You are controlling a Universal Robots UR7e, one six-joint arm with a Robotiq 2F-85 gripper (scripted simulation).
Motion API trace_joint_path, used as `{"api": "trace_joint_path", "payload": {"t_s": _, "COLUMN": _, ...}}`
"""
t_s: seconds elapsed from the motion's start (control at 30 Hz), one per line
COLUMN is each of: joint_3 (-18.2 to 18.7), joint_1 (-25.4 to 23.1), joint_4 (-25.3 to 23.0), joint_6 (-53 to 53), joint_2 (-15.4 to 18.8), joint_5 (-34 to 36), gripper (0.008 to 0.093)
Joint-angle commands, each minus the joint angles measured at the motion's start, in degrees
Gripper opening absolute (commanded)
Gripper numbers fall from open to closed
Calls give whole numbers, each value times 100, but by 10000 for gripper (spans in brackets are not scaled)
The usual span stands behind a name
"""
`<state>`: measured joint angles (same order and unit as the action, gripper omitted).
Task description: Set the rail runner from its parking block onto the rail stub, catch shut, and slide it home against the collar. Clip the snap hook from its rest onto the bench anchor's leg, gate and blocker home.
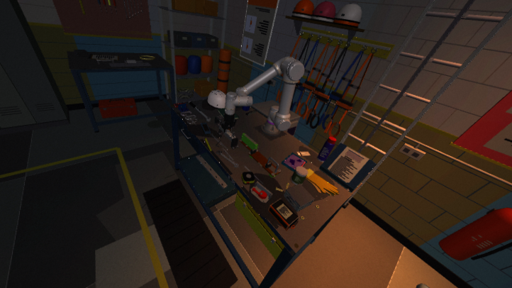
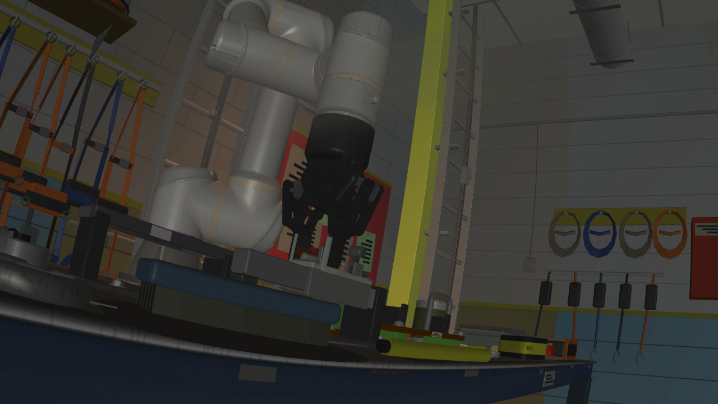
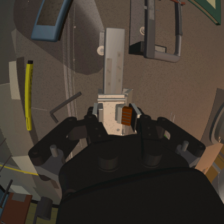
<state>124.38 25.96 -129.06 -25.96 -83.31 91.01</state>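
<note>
The pale grey rail runner (image 3: 115, 108) sits on the near end of the grey rail stub (image 3: 113, 61), which runs away from it along the bench. I hold the runner in my gripper (image 3: 115, 119), closed across its body, with its orange ribbed catch (image 3: 126, 115) showing on the right side. In the second side camera my gripper (image 2: 321, 251) stands upright over the runner. The grey U-shaped bench anchor (image 3: 162, 32) stands on its plate beyond and to the right of the rail. The snap hook is not clear to me here.
A blue-framed tray (image 3: 50, 19) lies far left of the rail. A yellow marker (image 3: 29, 94) and a dark hex key (image 3: 65, 105) lie on the bench to my left. A tall yellow post (image 2: 422, 161) rises behind my gripper in the second side camera.
</note>
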Motion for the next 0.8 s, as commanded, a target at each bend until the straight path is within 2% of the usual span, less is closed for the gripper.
{"api": "trace_joint_path", "payload": {"t_s": 0.0, "joint_3": -5, "joint_1": 1, "joint_4": -16, "joint_6": 0, "joint_2": -3, "joint_5": -3, "gripper": 485}}
{"api": "trace_joint_path", "payload": {"t_s": 0.77, "joint_3": 63, "joint_1": 18, "joint_4": -81, "joint_6": -17, "joint_2": -6, "joint_5": -3, "gripper": 546}}
